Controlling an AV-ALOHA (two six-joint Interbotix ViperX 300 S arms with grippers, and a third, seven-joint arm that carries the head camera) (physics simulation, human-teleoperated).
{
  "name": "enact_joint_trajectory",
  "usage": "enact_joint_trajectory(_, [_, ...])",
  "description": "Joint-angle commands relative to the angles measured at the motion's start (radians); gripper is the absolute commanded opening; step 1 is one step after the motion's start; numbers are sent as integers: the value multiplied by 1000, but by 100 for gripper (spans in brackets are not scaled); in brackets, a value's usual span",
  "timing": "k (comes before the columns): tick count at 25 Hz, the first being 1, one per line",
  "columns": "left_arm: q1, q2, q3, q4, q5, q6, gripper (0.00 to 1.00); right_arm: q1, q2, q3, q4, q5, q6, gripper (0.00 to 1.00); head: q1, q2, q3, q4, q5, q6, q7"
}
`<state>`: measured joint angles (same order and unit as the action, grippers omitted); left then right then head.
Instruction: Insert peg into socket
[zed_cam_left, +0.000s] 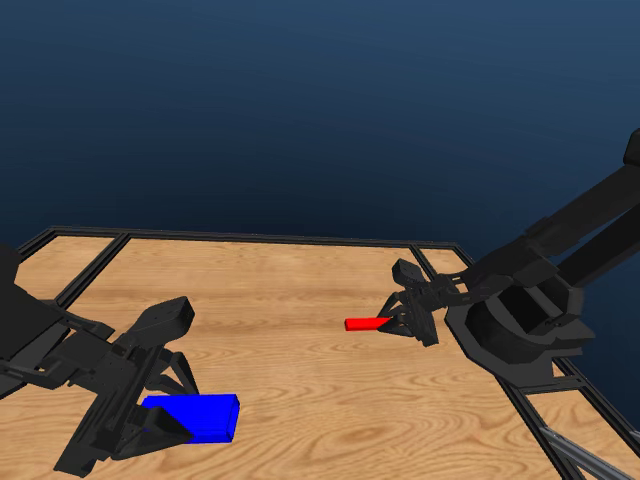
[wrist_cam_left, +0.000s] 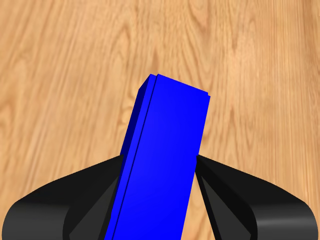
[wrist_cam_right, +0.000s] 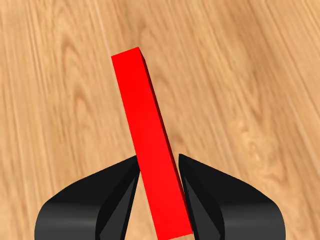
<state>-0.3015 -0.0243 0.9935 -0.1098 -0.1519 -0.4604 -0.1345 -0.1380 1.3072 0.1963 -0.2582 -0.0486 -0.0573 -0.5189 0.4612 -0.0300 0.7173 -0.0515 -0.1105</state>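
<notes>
The blue socket (zed_cam_left: 200, 415) is at the front left of the table, with my left gripper (zed_cam_left: 165, 412) shut on its left end. In the left wrist view the socket (wrist_cam_left: 162, 160) fills the gap between both jaws and sticks out beyond them. The thin red peg (zed_cam_left: 367, 323) points left from my right gripper (zed_cam_left: 404, 322), which is shut on its right end, right of the table's middle. The right wrist view shows the peg (wrist_cam_right: 150, 145) pinched between the jaws, slightly tilted. Peg and socket are far apart.
The wooden table (zed_cam_left: 290, 300) has a black frame rail (zed_cam_left: 250, 238) along its far edge and sides. The right arm's base (zed_cam_left: 520, 330) stands at the table's right edge.
</notes>
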Motion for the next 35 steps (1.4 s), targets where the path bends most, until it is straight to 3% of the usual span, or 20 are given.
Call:
enact_joint_trajectory(1, [7,-48,-29,3,-4,36,0,53,-57,-78,-18,96,-16,0,0,-13,-13,2,-4,9,9])
enact_joint_trajectory(2, [15,-53,-32,9,31,39,0,50,-100,-96,-30,99,15,0,0,-17,-12,2,2,9,12])
enact_joint_trajectory(6, [21,-102,-69,38,109,36,0,84,-168,-196,-70,228,84,0,5,-32,-5,6,7,18,24])
enact_joint_trajectory(7, [20,-98,-86,66,185,-2,0,96,-176,-224,-87,271,110,0,7,-35,-3,7,10,20,29])
enact_joint_trajectory(8, [18,-137,-90,121,227,-39,0,114,-178,-239,-116,315,149,0,9,-38,-1,8,11,23,32])
enact_joint_trajectory(9, [24,-147,-92,129,256,-48,0,128,-205,-275,-146,336,166,0,11,-40,0,9,12,25,35])
enact_joint_trajectory(11, [7,-177,-112,193,354,-95,0,154,-201,-335,-216,454,277,0,19,-43,3,12,15,29,42])
enact_joint_trajectory(12, [5,-213,-134,229,350,-130,0,186,-175,-372,-260,536,335,0,24,-43,4,14,17,31,46])
enact_joint_trajectory(13, [0,-209,-125,260,404,-157,0,196,-192,-405,-292,551,405,0,27,-44,5,15,19,33,49])
enact_joint_trajectory(14, [-3,-246,-138,306,451,-198,0,226,-159,-443,-323,601,435,0,33,-44,7,18,24,37,53])
enact_joint_trajectory(15, [-13,-260,-165,342,482,-241,0,252,-162,-488,-376,643,507,0,38,-43,8,20,27,39,58])
enact_joint_trajectory(16, [-17,-266,-149,377,518,-279,0,277,-140,-520,-414,707,568,0,42,-43,9,21,33,40,60])
enact_joint_trajectory(18, [-20,-304,-171,443,585,-332,0,323,-98,-582,-481,786,677,0,51,-41,13,24,43,41,67])
enact_joint_trajectory(19, [-39,-317,-200,486,626,-384,0,342,-86,-608,-512,824,725,0,54,-41,14,25,48,43,68])
enact_joint_trajectory(21, [-33,-323,-189,547,691,-434,0,382,-44,-666,-567,898,803,0,64,-39,17,29,59,47,75])
enact_joint_trajectory(24, [-70,-333,-204,619,754,-523,0,421,0,-731,-623,954,879,0,72,-37,20,33,68,53,82])
enact_joint_trajectory(26, [-84,-344,-232,657,784,-567,0,428,23,-771,-659,1000,888,0,76,-36,21,35,72,57,85])
enact_joint_trajectory(31, [-123,-328,-223,724,843,-666,0,447,59,-873,-698,1043,883,0,82,-33,26,40,76,70,90])
enact_joint_trajectory(32, [-123,-337,-251,740,855,-684,0,451,62,-893,-709,1062,892,0,82,-33,27,40,75,72,89])
enact_joint_trajectory(35, [-144,-332,-226,763,862,-727,0,450,87,-927,-720,1073,880,0,82,-32,27,40,74,73,85])
